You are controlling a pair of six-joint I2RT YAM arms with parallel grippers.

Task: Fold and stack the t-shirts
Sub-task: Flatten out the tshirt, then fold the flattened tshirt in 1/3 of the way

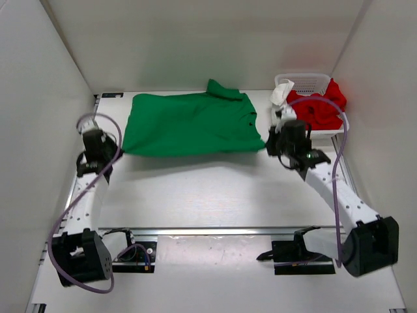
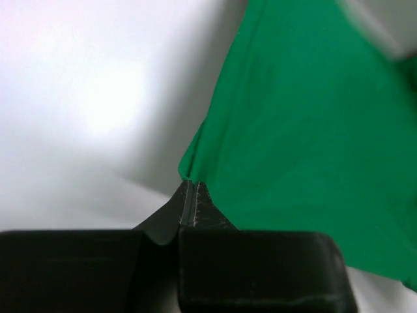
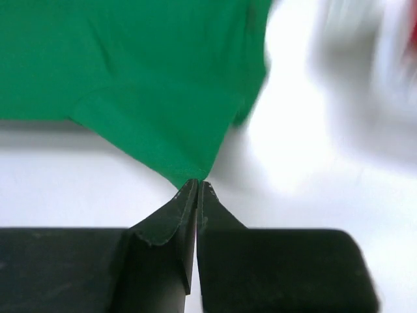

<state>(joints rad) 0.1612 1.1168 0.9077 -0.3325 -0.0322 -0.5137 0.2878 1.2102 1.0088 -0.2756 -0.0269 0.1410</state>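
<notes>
The green t-shirt (image 1: 189, 124) is held spread out over the far half of the worktop (image 1: 215, 189), its near edge lifted well off it. It runs from near the left edge to just short of the far right corner, with one bunched fold sticking out along its far edge. The left end effector (image 2: 189, 190) is at the shirt's near left corner. Its two fingers are pressed fully together, and the left wrist view shows the tip of that cloth corner pinched between them, the fabric rising away from the fingertips in a taut fold. The right end effector (image 3: 197, 189) is at the shirt's near right corner. It is likewise closed tight, and the pointed end of the hem meets its fingertips and appears to be caught there. The two arms reach in from opposite sides, so the near hem of the shirt stretches between them. In the far right corner of the worktop stands a white mesh basket (image 1: 309, 79). The red t-shirt (image 1: 322, 107) is heaped inside it and spills over its right rim. The white t-shirt (image 1: 282, 93) is crumpled and hangs over the basket's left rim, just beside the right arm's wrist. The near half of the worktop holds only the two arm bases and their cables.
</notes>
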